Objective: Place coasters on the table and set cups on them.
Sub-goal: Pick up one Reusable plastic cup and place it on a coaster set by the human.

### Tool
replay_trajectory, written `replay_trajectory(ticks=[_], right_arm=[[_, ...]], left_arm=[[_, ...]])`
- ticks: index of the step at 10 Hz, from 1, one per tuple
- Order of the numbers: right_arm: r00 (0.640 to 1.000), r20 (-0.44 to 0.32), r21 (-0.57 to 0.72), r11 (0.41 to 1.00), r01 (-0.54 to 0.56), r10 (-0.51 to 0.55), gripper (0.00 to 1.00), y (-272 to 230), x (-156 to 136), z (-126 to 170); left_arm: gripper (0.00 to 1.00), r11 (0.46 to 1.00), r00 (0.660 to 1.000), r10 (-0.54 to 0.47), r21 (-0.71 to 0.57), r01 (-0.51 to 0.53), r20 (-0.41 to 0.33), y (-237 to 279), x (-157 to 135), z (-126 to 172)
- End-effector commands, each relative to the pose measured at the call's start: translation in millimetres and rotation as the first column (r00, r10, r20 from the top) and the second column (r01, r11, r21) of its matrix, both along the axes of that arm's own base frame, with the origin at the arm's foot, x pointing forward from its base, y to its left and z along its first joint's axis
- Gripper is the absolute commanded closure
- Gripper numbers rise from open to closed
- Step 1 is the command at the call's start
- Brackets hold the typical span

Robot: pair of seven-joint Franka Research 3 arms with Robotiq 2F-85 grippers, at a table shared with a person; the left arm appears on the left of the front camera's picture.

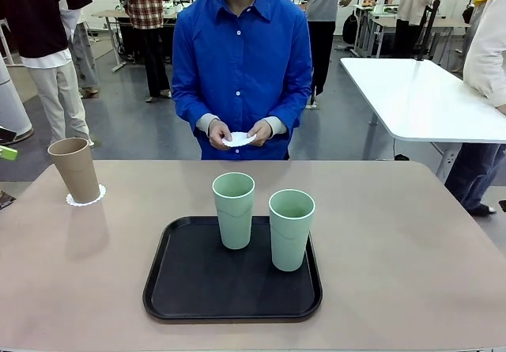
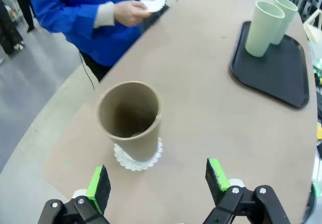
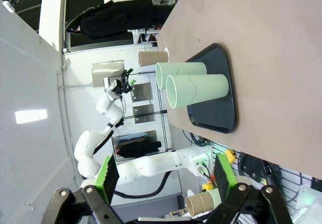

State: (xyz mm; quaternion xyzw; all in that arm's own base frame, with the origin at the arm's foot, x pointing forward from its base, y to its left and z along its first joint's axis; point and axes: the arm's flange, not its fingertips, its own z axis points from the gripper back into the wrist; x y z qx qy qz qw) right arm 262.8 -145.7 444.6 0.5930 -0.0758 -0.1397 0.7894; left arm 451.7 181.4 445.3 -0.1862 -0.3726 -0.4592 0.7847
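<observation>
Your left gripper (image 2: 157, 179): jaws wide, empty | tan cup (image 2: 130, 118) just ahead, standing on a coaster (image 2: 134, 164) | your right gripper (image 3: 165, 171): wide, empty, mint cups (image 3: 201, 89) well ahead.

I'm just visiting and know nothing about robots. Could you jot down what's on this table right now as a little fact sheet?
Tan cup: upright on a paper coaster, on the table, robot's left side
Green cups: two, upright on the black tray, no coasters under them
Person's hands: holding a second coaster
Left gripper: open, empty, near the tan cup
Right gripper: open, empty
</observation>
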Motion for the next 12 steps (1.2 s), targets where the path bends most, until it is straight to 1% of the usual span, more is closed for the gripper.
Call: replay_trajectory(ticks=[1, 2, 3, 4, 5, 6, 7, 9, 10, 12], right_arm=[[1.000, 0.013, 0.017, 1.000, 0.003, -0.004, 0.00, 0, 0, 1], [1.000, 0.013, 0.017, 1.000, 0.003, -0.004, 0.00, 0, 0, 1], [1.000, 0.013, 0.017, 1.000, 0.003, -0.004, 0.00, 0, 0, 1], [1.000, 0.013, 0.017, 1.000, 0.003, -0.004, 0.00, 0, 0, 1], [1.000, 0.013, 0.017, 1.000, 0.003, -0.004, 0.00, 0, 0, 1], [1.000, 0.013, 0.017, 1.000, 0.003, -0.004, 0.00, 0, 0, 1], [1.000, 0.013, 0.017, 1.000, 0.003, -0.004, 0.00, 0, 0, 1], [1.000, 0.013, 0.017, 1.000, 0.003, -0.004, 0.00, 0, 0, 1], [1.000, 0.013, 0.017, 1.000, 0.003, -0.004, 0.00, 0, 0, 1], [1.000, 0.013, 0.017, 1.000, 0.003, -0.004, 0.00, 0, 0, 1]], left_arm=[[0.00, 0.988, 0.994, 0.017, 0.156, -0.001, -0.104, -40, -28, 22], [0.00, 0.973, 0.988, 0.024, 0.232, 0.012, -0.151, -56, -39, 29], [0.00, 0.945, 0.982, 0.046, 0.327, 0.017, -0.184, -70, -48, 31], [0.00, 0.910, 0.981, 0.095, 0.415, -0.016, -0.172, -83, -51, 29], [0.00, 0.895, 0.981, 0.135, 0.441, -0.060, -0.140, -89, -50, 29], [0.00, 0.885, 0.978, 0.157, 0.459, -0.077, -0.138, -91, -50, 30], [0.00, 0.878, 0.973, 0.162, 0.475, -0.066, -0.163, -92, -52, 26], [0.00, 0.902, 0.979, 0.121, 0.430, -0.040, -0.164, -85, -57, 26], [0.00, 0.885, 0.978, 0.141, 0.463, -0.054, -0.155, -92, -49, 27], [0.00, 0.885, 0.978, 0.141, 0.463, -0.054, -0.155, -92, -49, 27]])
